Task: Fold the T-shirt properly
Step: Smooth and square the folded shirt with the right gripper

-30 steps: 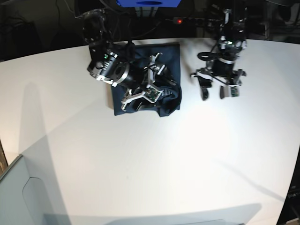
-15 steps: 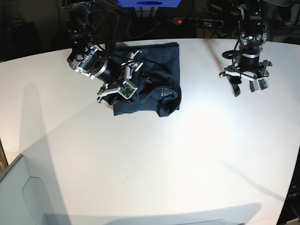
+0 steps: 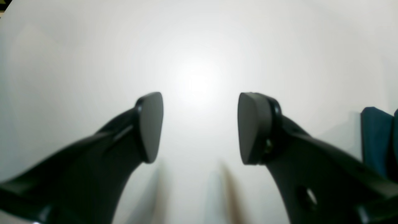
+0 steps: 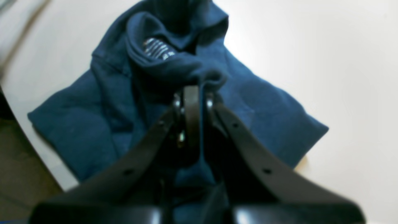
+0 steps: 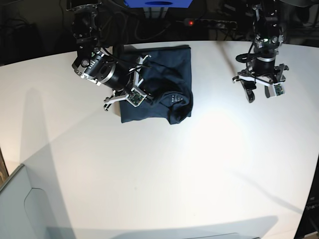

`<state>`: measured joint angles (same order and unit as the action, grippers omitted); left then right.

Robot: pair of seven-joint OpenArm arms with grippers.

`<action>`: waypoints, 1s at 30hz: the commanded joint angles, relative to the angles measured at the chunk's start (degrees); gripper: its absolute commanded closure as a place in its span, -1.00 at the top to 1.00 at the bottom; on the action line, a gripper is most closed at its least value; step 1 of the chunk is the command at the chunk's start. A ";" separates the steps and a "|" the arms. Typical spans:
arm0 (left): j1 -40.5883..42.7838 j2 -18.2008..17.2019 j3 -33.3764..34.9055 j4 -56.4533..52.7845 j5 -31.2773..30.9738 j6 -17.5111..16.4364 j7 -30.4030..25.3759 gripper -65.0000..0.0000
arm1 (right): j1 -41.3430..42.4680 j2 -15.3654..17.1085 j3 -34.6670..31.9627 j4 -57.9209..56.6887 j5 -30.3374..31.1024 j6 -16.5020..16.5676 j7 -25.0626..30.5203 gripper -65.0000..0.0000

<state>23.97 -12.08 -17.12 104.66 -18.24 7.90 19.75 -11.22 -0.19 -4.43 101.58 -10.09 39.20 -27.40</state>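
The shirt is cut off at the left wrist picture's three o'clock edge. In the right wrist picture, blur makes the label print unreadable, and the gripper hides cloth toward six o'clock.

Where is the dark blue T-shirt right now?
In the base view, the dark navy cotton T-shirt lies folded on the white table, toward the far left. The right gripper sits at its left edge, and the left gripper is far off.

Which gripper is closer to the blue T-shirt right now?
The right. The right gripper sits shut over the T-shirt, at its near corner, while the left gripper hangs open above bare table, well off to the side.
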 commanded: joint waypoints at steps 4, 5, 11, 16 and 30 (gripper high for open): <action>-0.19 -0.36 -0.33 0.88 0.00 -0.12 -1.24 0.13 | -1.57 -0.12 -3.09 4.13 1.08 0.80 1.42 -0.99; -0.19 -0.36 -0.33 0.88 0.00 -0.12 -1.24 0.13 | -2.45 -0.03 -3.97 5.10 1.08 0.80 1.42 -0.99; -0.19 -0.45 -0.33 0.79 0.00 -0.12 -1.24 0.13 | -6.14 0.05 -11.27 8.18 0.72 0.80 1.42 -0.99; -0.27 -0.54 -0.33 0.79 0.00 -0.12 -1.24 0.13 | -6.84 0.14 -15.13 5.80 0.72 0.80 1.42 -0.98; -0.10 -0.54 -0.33 1.23 0.00 -0.12 -1.24 0.13 | -6.40 2.60 -15.05 7.83 1.08 0.80 1.42 0.24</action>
<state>23.81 -12.19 -17.12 104.68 -18.26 7.90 19.75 -18.13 2.70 -19.46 108.05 -10.46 39.29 -27.90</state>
